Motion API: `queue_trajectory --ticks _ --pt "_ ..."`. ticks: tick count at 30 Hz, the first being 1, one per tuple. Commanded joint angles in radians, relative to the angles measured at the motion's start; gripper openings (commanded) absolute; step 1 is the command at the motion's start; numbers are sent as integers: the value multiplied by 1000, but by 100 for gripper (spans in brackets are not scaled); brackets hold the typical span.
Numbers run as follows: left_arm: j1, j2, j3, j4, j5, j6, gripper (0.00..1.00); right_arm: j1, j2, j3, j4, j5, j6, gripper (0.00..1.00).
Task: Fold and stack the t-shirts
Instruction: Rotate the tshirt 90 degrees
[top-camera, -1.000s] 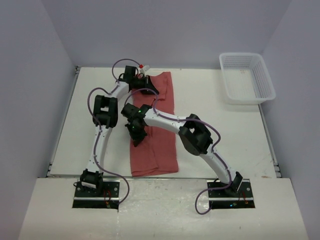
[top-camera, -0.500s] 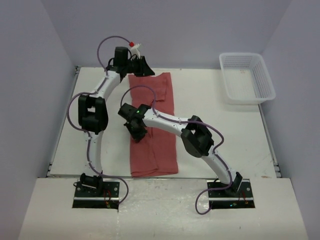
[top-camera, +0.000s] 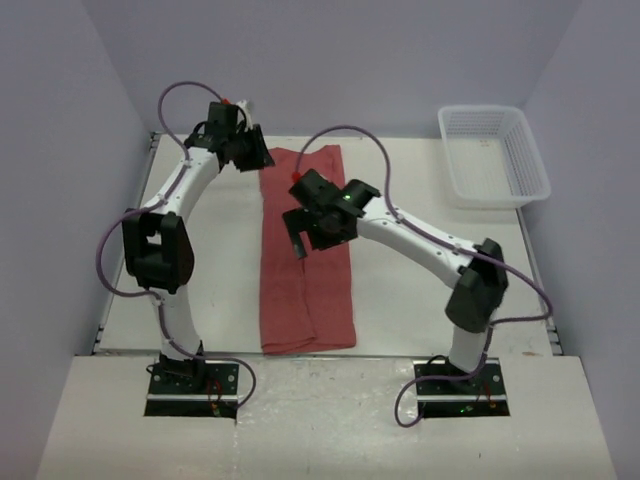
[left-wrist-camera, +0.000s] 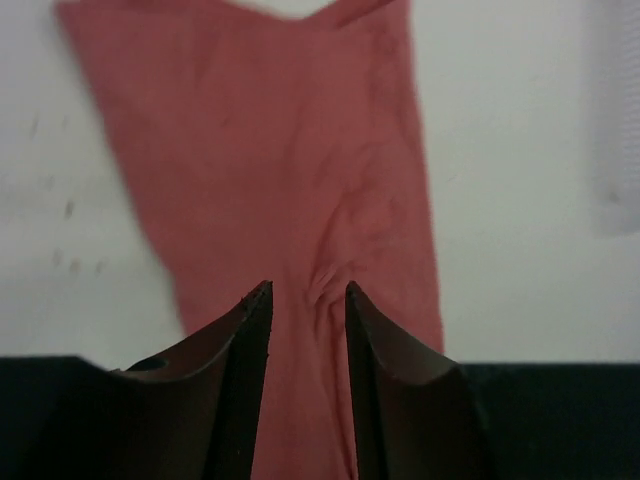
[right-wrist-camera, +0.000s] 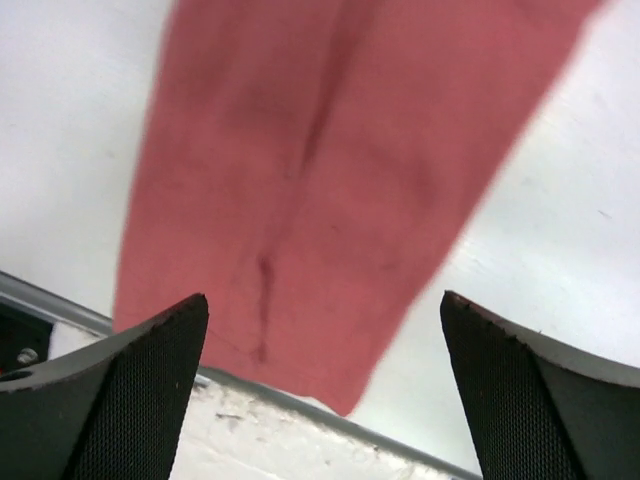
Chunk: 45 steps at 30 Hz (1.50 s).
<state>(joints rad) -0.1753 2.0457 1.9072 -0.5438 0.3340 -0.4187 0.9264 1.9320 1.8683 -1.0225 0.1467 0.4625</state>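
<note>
At the near table (top-camera: 420, 290) edge, around 6 o'clock: one short end of the t-shirt (top-camera: 305, 290). It's a brick-red long strip, already doubled lengthwise, lying flat from 6 toward 12, slightly left of centre.

Mid-strip: right tool (top-camera: 298, 235) hangs above the cloth, jaws wide, nothing in them. The wrist view shows a lengthwise crease and flat fabric below.

Far end, about 11 o'clock: left tool (top-camera: 250, 150) sits over the far end of the strip. Narrow gap between the jaws, empty, cloth visible beneath. Small puckers in the fabric right under it.

White mesh basket (top-camera: 490, 203) at about 1 o'clock, well apart from the shirt, not involved.

My read: the lengthwise fold is done, and the crosswise fold is next.
- Take both corners of one short end, one tool each.
- Pinch all layers, not just the top one.
- Lift low, carry along the 6–12 line and land edge on edge.
- Smooth out the far-end puckers first, or they get folded in.
</note>
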Motion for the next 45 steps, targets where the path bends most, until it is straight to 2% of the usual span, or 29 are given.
queue_trajectory --ticks 1,2,3,5,8,11,15,20,22,28,32,39,45 --pt "-15 -281 -253 -99 -329 -78 41 -59 -217 -264 19 48 62 99" --pt "-15 -394 -323 -94 -346 -87 45 -73 -260 -315 38 31 73 99" --pt "-15 -442 -443 -93 -395 -118 46 -99 -328 -355 57 10 85 99" --pt "-15 -583 -598 -74 -344 -144 46 -113 -396 -488 116 -54 111 99" --pt "-21 -730 -745 -88 -262 -172 47 -113 -505 -671 229 -172 139 99" --pt "-24 -835 -856 -123 -169 -187 54 -113 -582 -828 323 -266 180 99" --pt "-23 -956 -1023 -136 -78 -210 59 -113 -674 -1001 456 -364 255 99" --pt "-24 -1062 -1180 -162 -1 -230 60 -112 -768 -1224 665 -470 364 99" --pt "-26 -1085 -1200 -179 -15 -226 59 -112 -781 -1285 705 -486 398 99" --pt "-30 -1142 -1318 -185 0 -232 55 -110 -781 -1360 785 -484 458 91" --pt "-33 -1153 -1343 -212 -30 -215 54 -110 -782 -1406 835 -466 493 84" --pt "-41 -1197 -1347 -255 -58 -219 54 -55 -706 -1446 880 -388 574 82" --pt "-44 -1234 -1335 -298 -76 -213 54 -18 -576 -1469 990 -403 613 79"
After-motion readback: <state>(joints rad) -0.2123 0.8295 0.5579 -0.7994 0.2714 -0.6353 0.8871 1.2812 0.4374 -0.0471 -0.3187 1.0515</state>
